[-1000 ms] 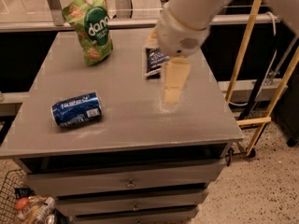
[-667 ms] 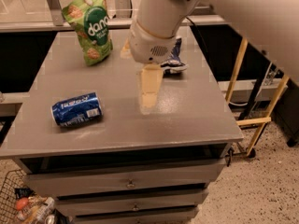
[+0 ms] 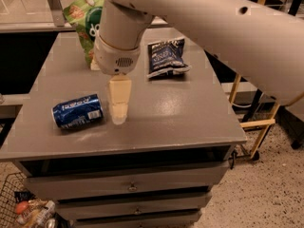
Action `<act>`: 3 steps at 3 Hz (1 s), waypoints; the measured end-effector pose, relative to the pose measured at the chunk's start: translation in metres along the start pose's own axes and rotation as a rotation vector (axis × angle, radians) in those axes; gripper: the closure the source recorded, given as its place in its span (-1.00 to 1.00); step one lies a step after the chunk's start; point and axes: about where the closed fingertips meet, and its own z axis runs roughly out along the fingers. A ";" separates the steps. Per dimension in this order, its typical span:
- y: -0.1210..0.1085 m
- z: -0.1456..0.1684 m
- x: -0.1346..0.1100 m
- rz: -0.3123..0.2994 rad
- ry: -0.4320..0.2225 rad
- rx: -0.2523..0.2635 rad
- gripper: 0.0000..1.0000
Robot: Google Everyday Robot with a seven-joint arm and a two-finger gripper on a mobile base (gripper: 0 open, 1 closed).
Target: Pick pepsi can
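The pepsi can (image 3: 77, 111) is a shiny blue can with white lettering. It lies on its side near the front left of the grey table top (image 3: 180, 113). My gripper (image 3: 118, 113) hangs from the big white arm and points down at the table. It is just to the right of the can, a small gap apart, and holds nothing that I can see.
A flat dark blue snack bag (image 3: 166, 56) lies at the back right of the table. A green snack bag (image 3: 85, 18) stands at the back left, partly hidden by my arm. Drawers (image 3: 128, 186) sit below the top. A wire basket (image 3: 19, 208) is at the lower left and a yellow frame (image 3: 259, 122) at the right.
My gripper has moved left across the table, from near the dark blue bag to right beside the can. The can and the bags have not moved.
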 end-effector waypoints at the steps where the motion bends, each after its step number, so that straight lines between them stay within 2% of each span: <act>1: -0.002 0.019 -0.023 -0.040 -0.017 -0.031 -1.00; 3: 0.000 0.059 -0.043 -0.081 -0.015 -0.118 -1.00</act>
